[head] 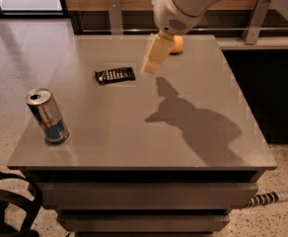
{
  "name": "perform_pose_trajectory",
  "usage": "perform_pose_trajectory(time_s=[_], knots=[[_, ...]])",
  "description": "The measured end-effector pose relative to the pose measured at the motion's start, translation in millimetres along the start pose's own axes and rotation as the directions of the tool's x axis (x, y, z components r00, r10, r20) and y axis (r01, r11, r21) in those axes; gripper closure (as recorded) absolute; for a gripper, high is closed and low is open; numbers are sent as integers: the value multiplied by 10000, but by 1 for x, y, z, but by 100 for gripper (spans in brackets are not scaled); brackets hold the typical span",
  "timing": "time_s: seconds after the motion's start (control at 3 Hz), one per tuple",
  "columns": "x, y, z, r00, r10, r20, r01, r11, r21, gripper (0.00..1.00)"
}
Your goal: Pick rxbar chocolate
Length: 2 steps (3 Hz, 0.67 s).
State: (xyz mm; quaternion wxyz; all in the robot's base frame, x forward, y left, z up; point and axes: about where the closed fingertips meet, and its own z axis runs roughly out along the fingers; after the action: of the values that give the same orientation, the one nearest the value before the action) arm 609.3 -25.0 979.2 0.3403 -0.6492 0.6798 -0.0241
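Note:
The rxbar chocolate [115, 75], a flat black wrapper with rows of white print, lies flat on the grey table [134, 132], left of centre toward the back. My gripper [153, 63] hangs above the table just right of the bar, its cream tip pointing down and left and a short gap away from the bar. The bar is in full view and nothing touches it.
A silver-and-blue drink can [47, 116] stands upright near the front left corner. A round orange fruit [177, 44] sits at the back, partly hidden behind my gripper. A railing and a dark counter stand behind and to the right of the table.

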Motion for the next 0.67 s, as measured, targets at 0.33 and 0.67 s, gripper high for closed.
perform_pose_trajectory(time_s=[0.33,0.67], knots=[[-13,-24,34,9934,-635,-952,653,9977,165,0],[-10,-37,69,9802,-918,-1754,929,9957,-19,0]])
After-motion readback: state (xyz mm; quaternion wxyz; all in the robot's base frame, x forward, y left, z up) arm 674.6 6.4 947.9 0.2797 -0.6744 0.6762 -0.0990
